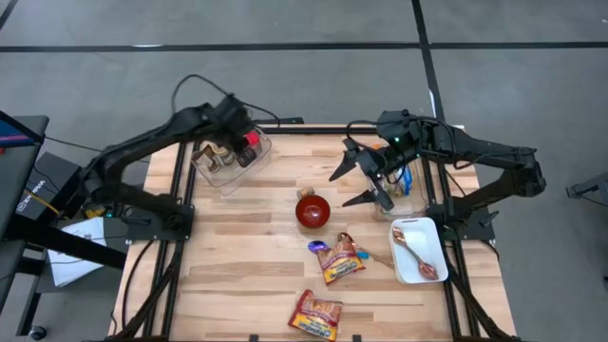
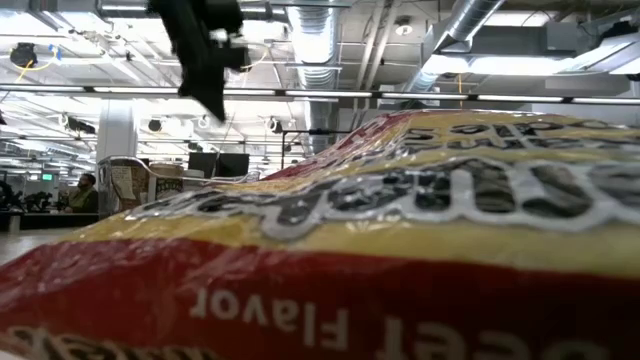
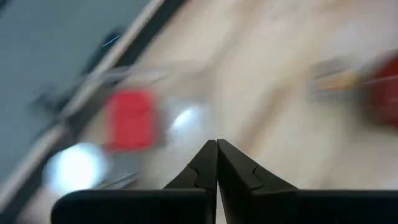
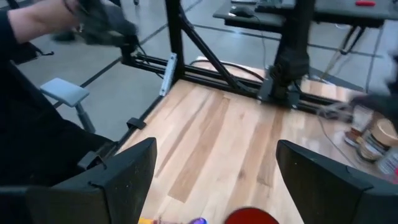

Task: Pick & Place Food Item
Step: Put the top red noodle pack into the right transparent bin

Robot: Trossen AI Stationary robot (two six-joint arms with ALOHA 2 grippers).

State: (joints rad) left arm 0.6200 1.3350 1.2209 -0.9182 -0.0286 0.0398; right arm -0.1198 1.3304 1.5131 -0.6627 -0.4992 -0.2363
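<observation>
The right gripper hangs with its two fingers spread wide apart and nothing between them, just right of the red bowl at the middle of the wooden table. The left gripper has its fingers pressed together, empty, above the clear container at the table's far left corner. One snack packet lies near the bowl beside the white tray holding a spoon, and a second snack packet lies at the near edge.

Two dark jointed arms with black cables and pointed black jaws.
</observation>
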